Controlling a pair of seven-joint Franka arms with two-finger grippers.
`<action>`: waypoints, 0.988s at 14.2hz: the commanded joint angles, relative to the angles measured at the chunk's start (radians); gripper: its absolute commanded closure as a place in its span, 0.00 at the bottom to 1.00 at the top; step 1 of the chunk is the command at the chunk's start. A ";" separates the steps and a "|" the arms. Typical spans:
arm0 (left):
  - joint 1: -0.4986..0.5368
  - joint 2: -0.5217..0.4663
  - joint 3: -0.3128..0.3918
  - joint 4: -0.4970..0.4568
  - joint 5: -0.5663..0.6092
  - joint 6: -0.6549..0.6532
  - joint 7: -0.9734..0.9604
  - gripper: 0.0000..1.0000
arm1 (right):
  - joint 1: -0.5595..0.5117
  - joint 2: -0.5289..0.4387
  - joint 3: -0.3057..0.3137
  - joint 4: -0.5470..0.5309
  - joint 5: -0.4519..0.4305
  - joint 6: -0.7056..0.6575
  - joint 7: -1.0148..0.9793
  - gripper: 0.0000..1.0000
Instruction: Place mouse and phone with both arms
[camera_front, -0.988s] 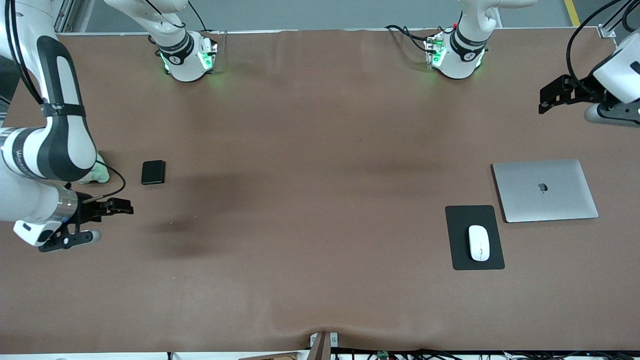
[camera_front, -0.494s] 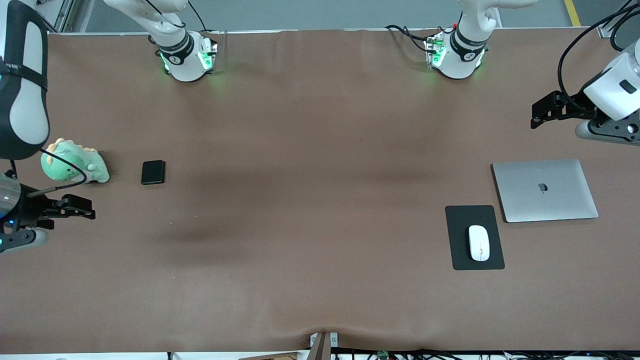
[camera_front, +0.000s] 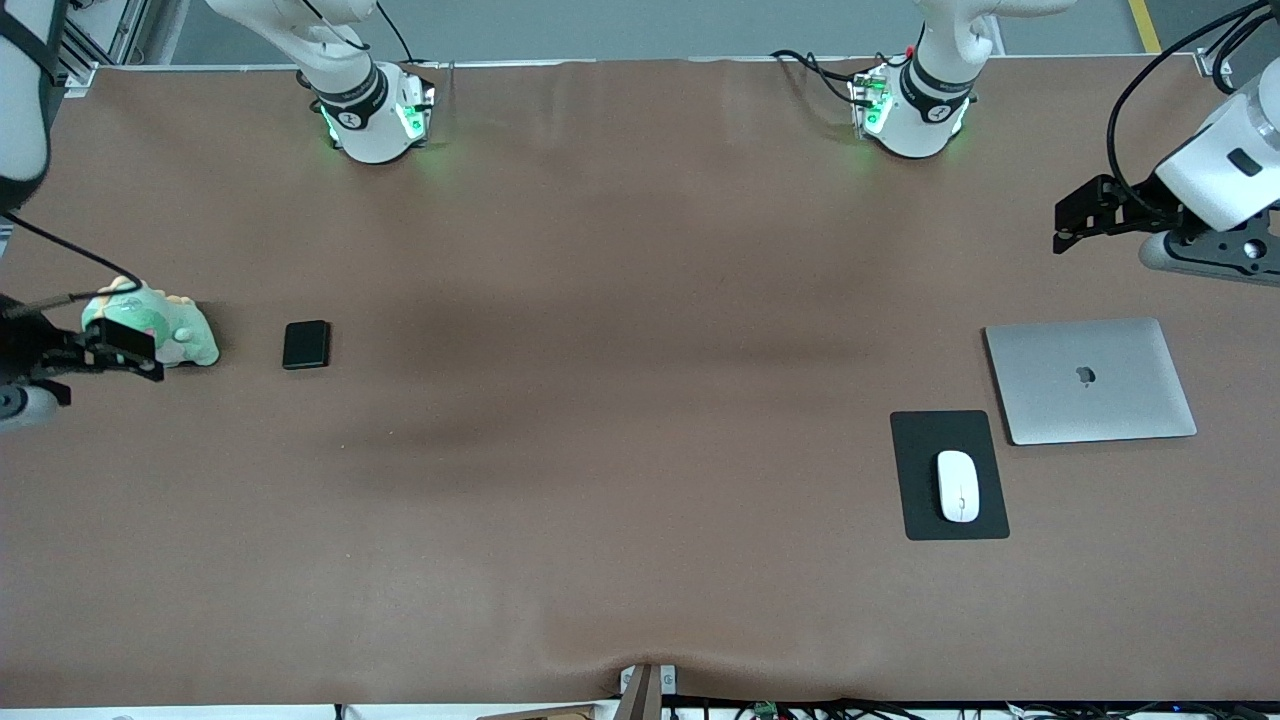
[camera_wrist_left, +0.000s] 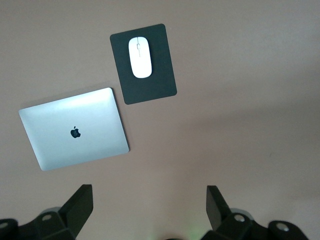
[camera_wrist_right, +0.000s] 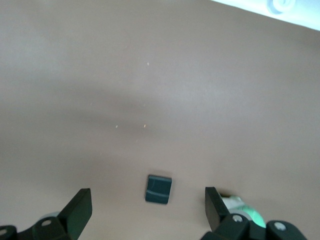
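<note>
The right gripper (camera_front: 120, 350) hangs in the air at the right arm's end of the surface (camera_front: 620, 480), its wrist reaching in from the edge of the front view, and it is over a green plush toy (camera_front: 175, 335) lying there; its fingers (camera_wrist_right: 80, 207) stand wide apart with nothing between them. Just beside the toy, toward the middle of the surface, lies the phone (camera_front: 306, 345), a small glossy black slab with rounded corners, flat and well apart from any other thing; the right wrist view shows it (camera_wrist_right: 159, 189) between the spread fingers and lower down. A broad stretch of bare brown covering runs from the phone toward the left arm's end. There a black mouse pad (camera_front: 925, 440) lies flat, and the mouse (camera_front: 958, 486), a small white oval with a thin grey line at its front, rests on the pad's part nearer the front camera. A closed silver laptop (camera_front: 1090, 380) lies just beside the pad, slightly farther from the camera, its corner near the pad's corner but apart from it. The left gripper (camera_front: 1075, 215) hovers over bare surface farther from the camera than the laptop, the wrist angled in from the end of the surface, with fingers (camera_wrist_left: 80, 205) spread wide and empty.
</note>
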 joint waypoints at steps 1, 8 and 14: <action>0.008 -0.011 0.004 0.017 -0.006 -0.006 -0.070 0.00 | 0.003 -0.063 0.004 0.005 -0.020 -0.074 0.009 0.00; 0.008 -0.034 0.002 0.015 0.014 -0.107 -0.071 0.00 | 0.017 -0.280 0.004 -0.220 -0.008 -0.145 0.010 0.00; 0.010 -0.035 0.005 0.015 0.019 -0.110 -0.069 0.00 | 0.020 -0.392 -0.020 -0.389 -0.003 -0.093 0.012 0.00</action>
